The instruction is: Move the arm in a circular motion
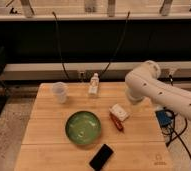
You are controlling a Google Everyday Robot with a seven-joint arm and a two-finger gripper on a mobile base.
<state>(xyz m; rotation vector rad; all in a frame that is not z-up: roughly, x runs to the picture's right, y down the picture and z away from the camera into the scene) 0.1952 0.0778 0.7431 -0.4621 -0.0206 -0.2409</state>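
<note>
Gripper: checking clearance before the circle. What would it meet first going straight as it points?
The gripper is not in view, its heading unknown. The arm hangs its rounded end over the table at back right; straight down it might meet bare wood beside the white box, though depth is unclear.

arm (159, 92): glossy white plastic | table (44, 135): matt wood | bowl (83, 127): glossy green | cup (60, 92): translucent plastic | gripper: out of view

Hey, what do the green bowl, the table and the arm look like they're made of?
The bowl: glazed ceramic or plastic, going by its glossy green sheen. The table: light wood, matte, with faint board lines. The arm: probably a moulded plastic shell, glossy white with soft highlights. The gripper is not in view.
</note>
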